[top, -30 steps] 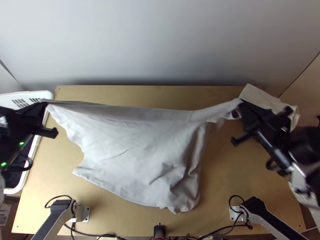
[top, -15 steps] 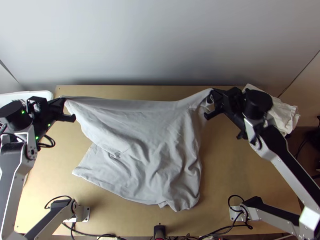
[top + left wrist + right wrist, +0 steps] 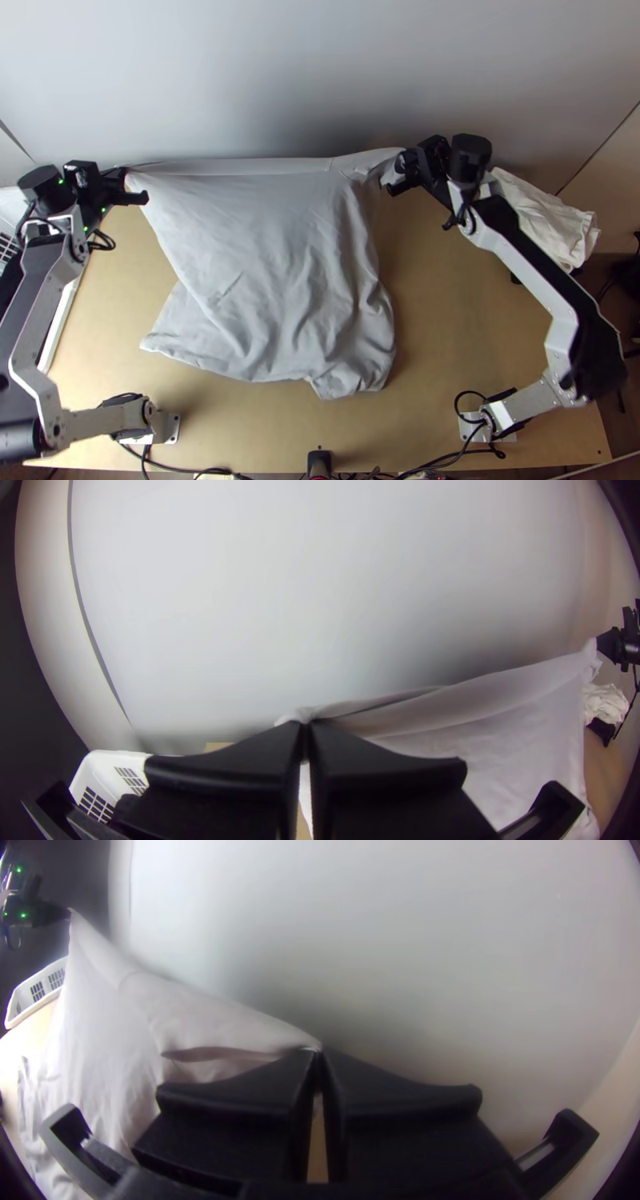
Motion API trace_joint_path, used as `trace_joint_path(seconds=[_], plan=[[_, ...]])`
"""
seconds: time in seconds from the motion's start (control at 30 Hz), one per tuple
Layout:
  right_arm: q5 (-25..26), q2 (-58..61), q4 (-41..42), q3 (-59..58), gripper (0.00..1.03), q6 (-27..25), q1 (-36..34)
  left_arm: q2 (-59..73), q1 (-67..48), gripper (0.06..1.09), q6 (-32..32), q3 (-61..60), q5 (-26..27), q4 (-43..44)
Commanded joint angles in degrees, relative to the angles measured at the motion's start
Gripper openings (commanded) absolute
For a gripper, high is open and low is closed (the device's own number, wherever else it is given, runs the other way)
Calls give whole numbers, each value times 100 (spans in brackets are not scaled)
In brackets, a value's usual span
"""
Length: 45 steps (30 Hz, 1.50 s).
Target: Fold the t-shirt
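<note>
The t-shirt hangs between the two grippers, its upper edge stretched across from one to the other. The left gripper is at the table's far left corner in the top view, and its fingers are closed on one end of that edge; in the left wrist view the cloth runs into the meeting tips and away to one side. The right gripper, by the table's far edge and right of its middle, has its fingers pressed together on the other end, with a bit of fabric bunched right beside them.

Between the grips the upper edge is nearly straight, with a narrow band folded along it. Below, the cloth is light grey-white and plain, fairly smooth under the band and creased lower down, with soft folds running toward the table's near edge. Its lower part rests on the middle of the table, well short of that near edge. A flap sticks out toward the table's left edge, and the lower right part is rumpled and rounded. The right wrist view shows a fold gaping close to the fingers.
</note>
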Motion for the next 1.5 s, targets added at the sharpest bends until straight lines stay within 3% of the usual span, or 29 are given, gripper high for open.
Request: trace_joint_path(seconds=[0.0, 0.43, 0.93, 1.47], plan=[[20, 939, 122, 673, 3, 190, -114, 992, -11, 9, -7, 401, -107, 301], [20, 2064, 351, 1279, 3, 163, 44, 2310, -345, 9, 89, 788, -371, 697], [29, 2951, 377, 1517, 3, -30, 176, 3514, -556, 9, 160, 1403, -485, 565], [20, 2319, 201, 919, 3, 155, 97, 3637, -671, 9, 72, 2080, -538, 46]])
